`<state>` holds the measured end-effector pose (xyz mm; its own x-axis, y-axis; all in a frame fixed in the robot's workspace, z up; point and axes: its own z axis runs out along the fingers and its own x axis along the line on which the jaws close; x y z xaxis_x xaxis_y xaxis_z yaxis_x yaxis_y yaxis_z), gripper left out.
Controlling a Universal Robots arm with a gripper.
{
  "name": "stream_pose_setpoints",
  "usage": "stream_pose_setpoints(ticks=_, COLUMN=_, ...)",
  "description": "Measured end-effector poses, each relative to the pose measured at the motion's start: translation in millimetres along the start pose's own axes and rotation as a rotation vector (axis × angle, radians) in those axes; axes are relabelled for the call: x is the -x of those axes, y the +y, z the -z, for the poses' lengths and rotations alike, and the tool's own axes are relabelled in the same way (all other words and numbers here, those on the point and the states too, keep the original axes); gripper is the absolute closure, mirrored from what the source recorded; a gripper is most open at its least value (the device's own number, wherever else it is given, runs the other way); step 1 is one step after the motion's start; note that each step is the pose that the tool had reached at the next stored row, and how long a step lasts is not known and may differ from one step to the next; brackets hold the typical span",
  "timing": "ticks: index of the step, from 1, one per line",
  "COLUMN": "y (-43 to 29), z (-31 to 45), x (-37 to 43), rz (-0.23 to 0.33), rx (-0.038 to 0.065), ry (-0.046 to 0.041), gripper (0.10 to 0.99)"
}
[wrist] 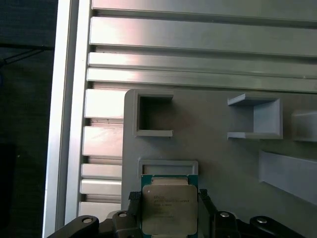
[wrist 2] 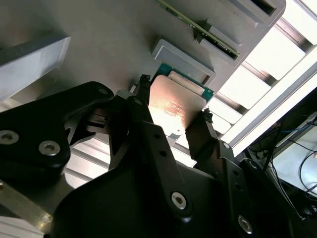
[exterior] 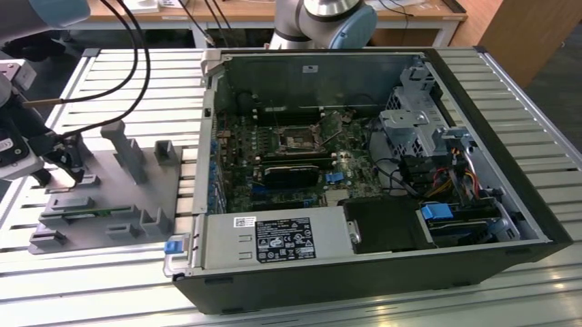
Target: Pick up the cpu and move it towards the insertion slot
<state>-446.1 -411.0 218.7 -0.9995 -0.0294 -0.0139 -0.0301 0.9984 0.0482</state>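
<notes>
Slotted aluminium table (exterior: 100, 279) carries two things side by side: an open case (exterior: 364, 279) lying on its side so the board faces up, and, on the exterior view's left, a grey tray (exterior: 109, 194) whose brackets keep loose parts in known places for picking. The gripper (wrist: 169, 197) hangs over that tray, and both wrist views show its two black fingers (wrist: 133, 198) closed against opposite edges of the cpu (wrist: 169, 210). Gripping by the edges looks chosen to leave the silvery lid and the contact side untouched. The cpu lies flat with one edge just beside a low grey bracket (wrist: 168, 167), which likely serves as its stop. A narrow green strip (wrist 2: 195, 22) sits in another holder nearby, apart from the fingers. The slot (exterior: 298, 139) is inside the case, amid green board and well apart from the gripper, so the carry has not got far, as I judge it. Whether the cpu has cleared the tray or rests on it I cannot tell, because its underside is hidden and the gripper body cuts off its near edge. The slot's inside is too small to make out.
</notes>
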Motion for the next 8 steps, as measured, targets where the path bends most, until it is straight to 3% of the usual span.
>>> stream_pose_setpoints(ticks=8, y=0.2, z=1.5, x=0.1, rz=0.000, rx=0.000, ry=0.0000, gripper=0.549)
